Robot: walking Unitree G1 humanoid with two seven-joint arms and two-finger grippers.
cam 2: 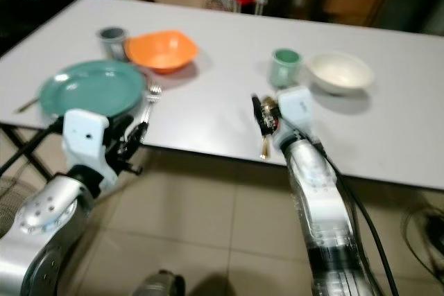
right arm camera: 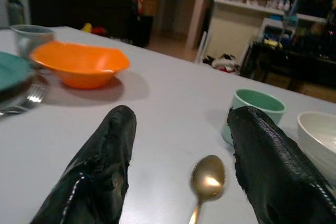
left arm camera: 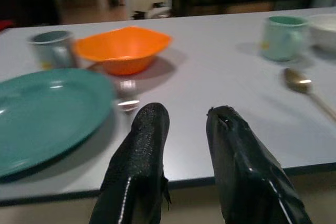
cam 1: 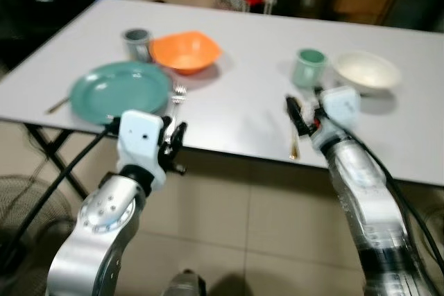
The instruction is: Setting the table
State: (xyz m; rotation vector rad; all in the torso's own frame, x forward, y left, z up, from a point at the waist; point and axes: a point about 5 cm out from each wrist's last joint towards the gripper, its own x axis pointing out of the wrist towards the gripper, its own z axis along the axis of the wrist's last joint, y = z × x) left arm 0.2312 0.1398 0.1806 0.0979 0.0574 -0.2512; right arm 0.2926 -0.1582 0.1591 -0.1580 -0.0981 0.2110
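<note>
Gold-coloured spoon (right arm camera: pixel 207 178) is lying on the white worktop (cam 1: pixel 243 102) near its front edge, seen between the spread fingers of the right gripper (cam 1: pixel 302 110), which is hovering level well above the worktop with nothing held. Judged step: the right arm is not reaching for this spoon; picking it up would call for a lowering onto the thin handle and a careful pinch, since the flat metal is sitting flush on the surface and could slip. Left gripper (cam 1: pixel 175 142) is waiting at the worktop edge beside the teal plate (cam 1: pixel 121 88), fingers parted and empty. Containers, all appearing empty: orange bowl (cam 1: pixel 185 51), standing behind the plate; grey cup (cam 1: pixel 137 43), just beside that bowl; mint-green cup (cam 1: pixel 308 66), standing just beyond the spoon; white bowl (cam 1: pixel 365 71), next to that cup. Fork (cam 1: pixel 179 93) is resting just beside the plate's rim, on the side toward the spoon. Another utensil (cam 1: pixel 57 105) is lying at the plate's other side, too blurred to identify. No plate is accompanying the white bowl's setting.
</note>
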